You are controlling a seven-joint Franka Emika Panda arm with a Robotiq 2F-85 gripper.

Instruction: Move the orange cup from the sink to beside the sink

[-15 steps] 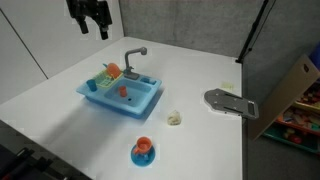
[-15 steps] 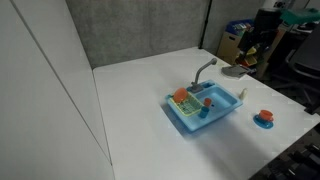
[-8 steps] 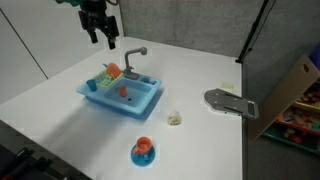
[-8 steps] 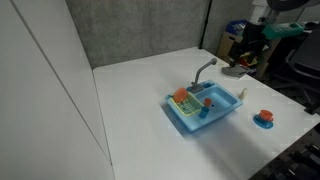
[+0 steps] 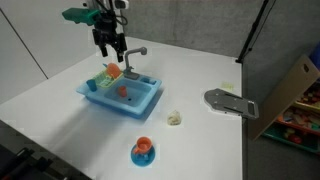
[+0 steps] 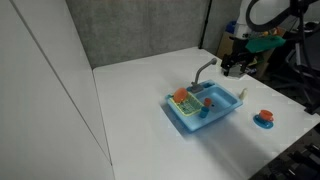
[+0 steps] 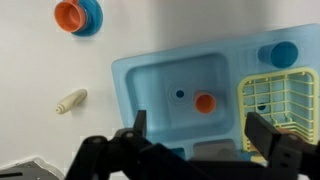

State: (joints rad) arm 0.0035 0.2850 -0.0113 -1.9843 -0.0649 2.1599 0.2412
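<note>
**While your gripper (image 5: 112, 50) hangs wide over the sink (image 5: 143, 108)**

You work on a white table (image 5: 205, 75) backed by a grey wall. Within the last second your gripper has dropped lower above the sink, fingers spread, holding nothing. The orange cup (image 7: 205, 102) stands in the basin beside the drain. Bare tabletop lies on every side of the sink; a blue saucer (image 5: 144, 157) sits near the front edge.

Over the last second the gripper (image 5: 111, 52) has dropped from the top-left corner of an exterior view, moving down and rightward until it hangs high above the blue sink (image 5: 140, 110), and in an exterior view (image 6: 232, 66) it has slid leftward and lower from the upper right edge.
</note>
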